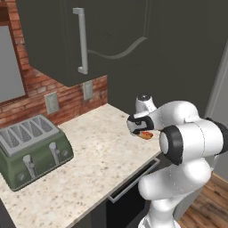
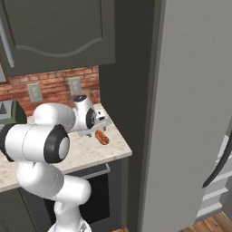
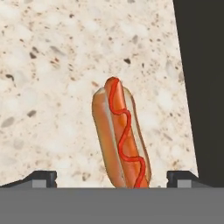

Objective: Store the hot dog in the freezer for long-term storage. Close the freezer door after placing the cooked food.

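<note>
The arm is folded tight over the counter (image 1: 89,151), elbow bulging toward the room and the wrist bent so the hand points down at the stone top. The gripper (image 3: 111,178) hangs directly above the hot dog (image 3: 121,136), not touching it. Its two fingertips (image 3: 41,178) stand wide apart, one either side of the bun with clear stone between each tip and the bread; nothing is held.

The hot dog lies flat on the counter, close to the corner where the top meets the dark panel beside the fridge (image 2: 195,113). From the hand camera it lies lengthwise between the tips, slightly tilted, a red squiggle of sauce along the sausage (its near end is cut off by the bottom of that view). In the left base view most of the hot dog shows beside the hand (image 1: 145,134). The right base view shows it more plainly, just in front of the hand (image 2: 101,137).

Relative to the hot dog: a green toaster (image 1: 33,149) sits well away along the counter toward the brick wall, and dark cabinets hang above. The fridge stands on the other side of the dark panel, a tall grey face filling that side. A dark curved handle (image 2: 220,165) and white shelf edges show at the fridge's far edge, cropped by the frame; which door is open, and how far, I cannot tell.
</note>
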Controlling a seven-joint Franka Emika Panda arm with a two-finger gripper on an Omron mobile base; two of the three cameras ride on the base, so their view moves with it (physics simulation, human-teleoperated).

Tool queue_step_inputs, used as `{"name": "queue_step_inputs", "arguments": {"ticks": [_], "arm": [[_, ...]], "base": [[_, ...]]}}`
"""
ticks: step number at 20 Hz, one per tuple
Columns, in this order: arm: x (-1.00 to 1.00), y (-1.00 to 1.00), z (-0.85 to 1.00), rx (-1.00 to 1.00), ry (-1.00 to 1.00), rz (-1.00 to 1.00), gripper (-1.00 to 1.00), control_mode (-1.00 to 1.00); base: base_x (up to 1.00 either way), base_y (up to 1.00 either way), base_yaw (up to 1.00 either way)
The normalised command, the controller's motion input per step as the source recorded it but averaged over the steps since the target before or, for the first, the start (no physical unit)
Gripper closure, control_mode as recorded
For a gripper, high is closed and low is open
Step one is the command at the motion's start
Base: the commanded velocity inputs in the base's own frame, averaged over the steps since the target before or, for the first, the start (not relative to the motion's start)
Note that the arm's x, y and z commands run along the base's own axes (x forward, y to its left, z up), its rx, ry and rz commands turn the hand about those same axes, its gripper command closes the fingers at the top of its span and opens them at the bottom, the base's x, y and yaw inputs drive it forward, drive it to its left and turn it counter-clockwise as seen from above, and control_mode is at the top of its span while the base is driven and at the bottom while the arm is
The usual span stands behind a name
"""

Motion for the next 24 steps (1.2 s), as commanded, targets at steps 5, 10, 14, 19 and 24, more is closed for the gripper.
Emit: {"name": "queue_step_inputs", "arguments": {"ticks": [5,10,14,19,24], "arm": [[0.37,0.0,-0.19,0.0,0.08,0.0,-1.0,-1.0],[0.19,0.0,-0.36,0.0,0.1,0.0,-1.0,-1.0],[0.17,0.0,-0.4,0.0,0.12,0.0,-1.0,-1.0],[0.19,0.0,-0.34,0.0,0.05,0.0,-1.0,-1.0],[0.21,0.0,-0.18,0.0,0.0,0.0,-1.0,-1.0]], "base": [[0.0,0.0,0.0],[0.0,0.0,0.0],[0.0,0.0,0.0],[0.0,0.0,0.0],[0.0,0.0,0.0]]}}
